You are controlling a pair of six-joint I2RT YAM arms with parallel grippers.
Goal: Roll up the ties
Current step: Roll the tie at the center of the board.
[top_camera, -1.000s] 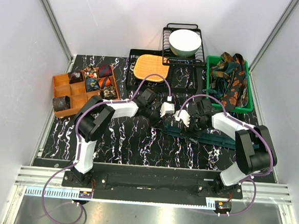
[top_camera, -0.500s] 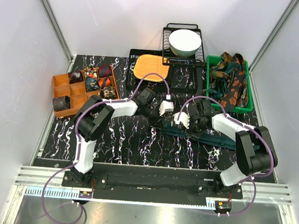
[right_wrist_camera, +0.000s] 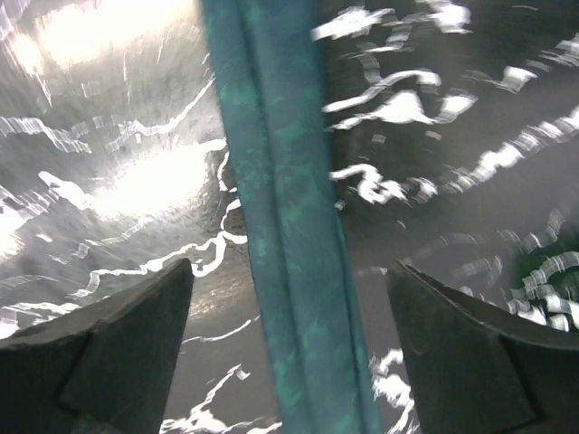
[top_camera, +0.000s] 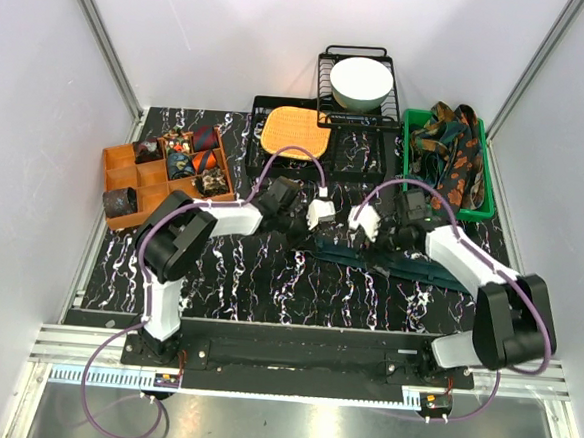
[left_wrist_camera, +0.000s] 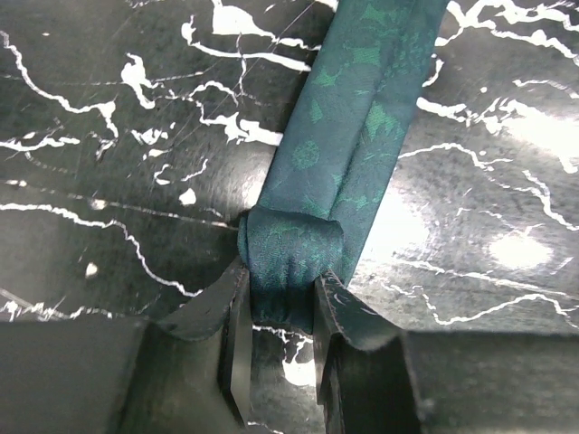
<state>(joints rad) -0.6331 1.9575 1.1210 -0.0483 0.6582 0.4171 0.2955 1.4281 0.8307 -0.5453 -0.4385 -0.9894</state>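
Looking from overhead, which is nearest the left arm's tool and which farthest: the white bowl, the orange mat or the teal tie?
1. The teal tie, pinched in the left tool.
2. The orange mat, just behind.
3. The white bowl, farthest back.

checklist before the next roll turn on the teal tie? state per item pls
1. Left gripper grip on the rolled end: ok, its fingers pinch it from both sides.
2. Roll started: ok, one small coil at the end of the teal tie.
3. Tie ahead of the coil flat and straight on the table: ok in the left wrist view.
4. Right gripper open, straddling the tie: ok, the strip runs between its fingers, ungripped.
5. Right gripper height over the table: cannot tell, that view is blurred.
6. Far tail free: cannot tell, the right arm covers part of it in the top view.
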